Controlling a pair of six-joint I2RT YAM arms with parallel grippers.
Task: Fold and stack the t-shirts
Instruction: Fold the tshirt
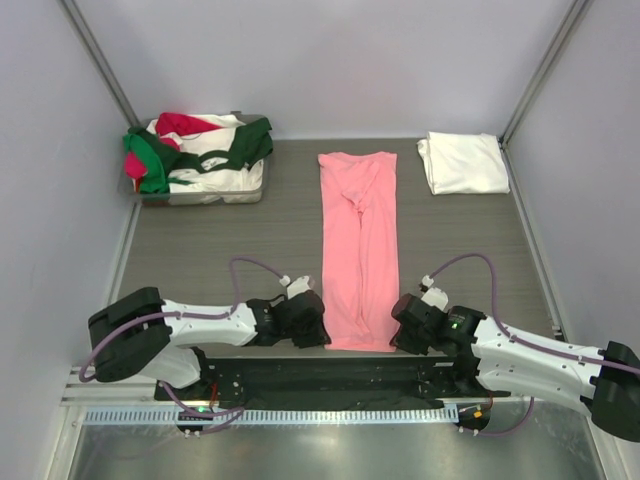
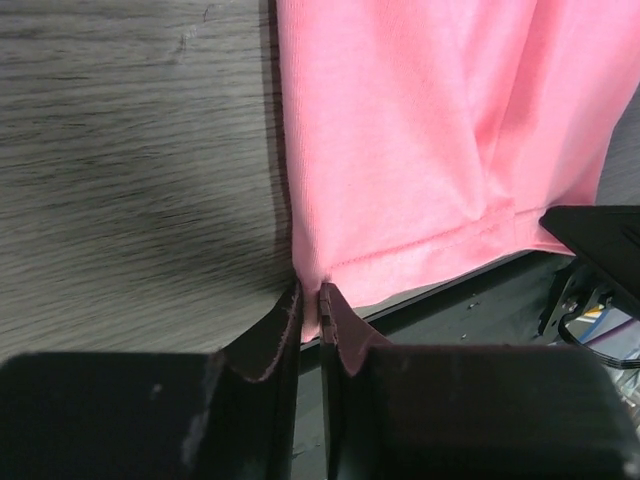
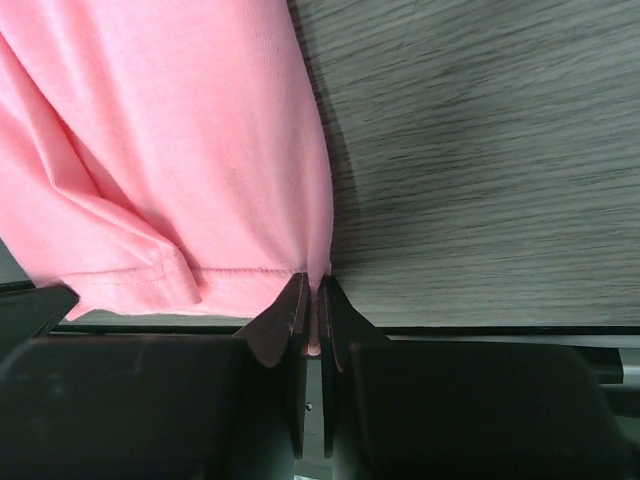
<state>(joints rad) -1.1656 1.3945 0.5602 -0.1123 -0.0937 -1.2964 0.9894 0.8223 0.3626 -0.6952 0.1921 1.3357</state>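
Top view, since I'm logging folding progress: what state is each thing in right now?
pink shirt: folded into a long strip, lying flat, both near hem corners pinched.
white shirt: folded, lying at the far right.
shirt pile: crumpled, unfolded, heaped in the tray.
tray: filled with the pile, at the far left.
left end effector: shut on the pink shirt's near left corner.
right end effector: shut on its near right corner.

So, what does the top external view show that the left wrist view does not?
Only top external: the folded white t-shirt, the heap of shirts in the tray, the pink t-shirt at full length. Only left wrist: pink cloth pinched between the fingers of the left end effector, the hem stitching. Both: the pink t-shirt, the table, the left end effector at the hem corner.
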